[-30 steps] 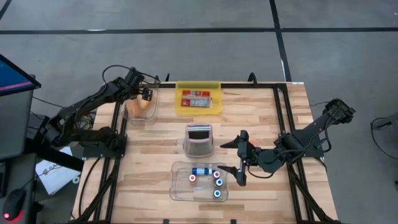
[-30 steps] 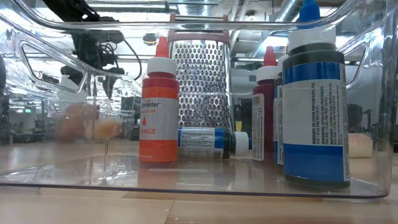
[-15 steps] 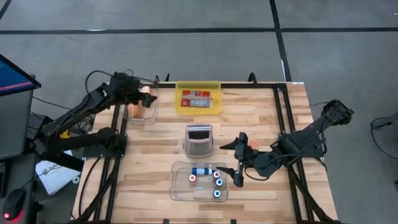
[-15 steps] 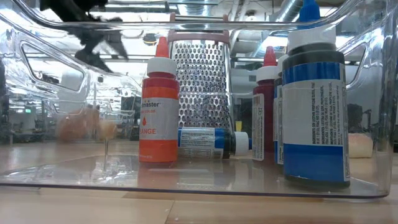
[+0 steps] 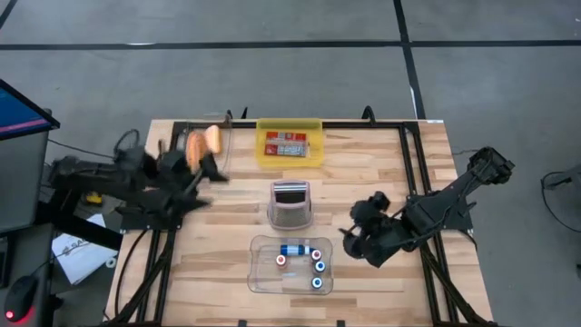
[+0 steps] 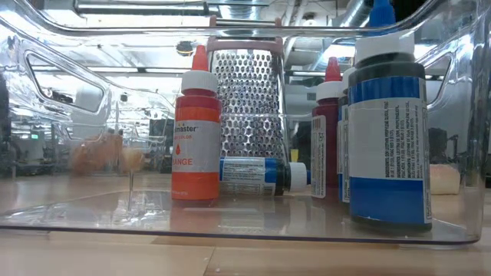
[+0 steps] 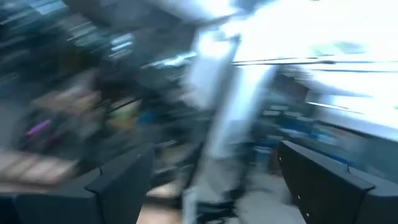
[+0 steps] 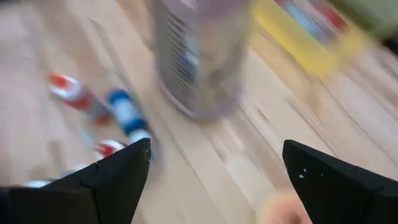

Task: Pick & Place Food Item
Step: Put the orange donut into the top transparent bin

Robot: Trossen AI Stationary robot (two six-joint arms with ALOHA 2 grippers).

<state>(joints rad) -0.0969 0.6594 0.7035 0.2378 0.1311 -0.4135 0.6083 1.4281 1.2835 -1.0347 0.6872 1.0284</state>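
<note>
Two orange-brown food pieces lie in a clear container at the table's far left; they also show in the low view. My left gripper hangs open and about level just near of that container, with nothing between its fingers. My right gripper is open and slants down beside the clear bin of colouring bottles. A peach-coloured piece lies well below it, between its fingers in the wrist view; no touch shows.
A steel grater stands mid-table, behind the bin. A yellow tray with red packets sits at the far edge. Bare wood lies between the left container and the grater. A pale piece lies on the table at the low view's right.
My left gripper has drawn back out of the clear container toward the table's left and near side, rising and tipping from pointing down to about level, still open. My right gripper has sunk a little, tipped downward and rolled, still open.
</note>
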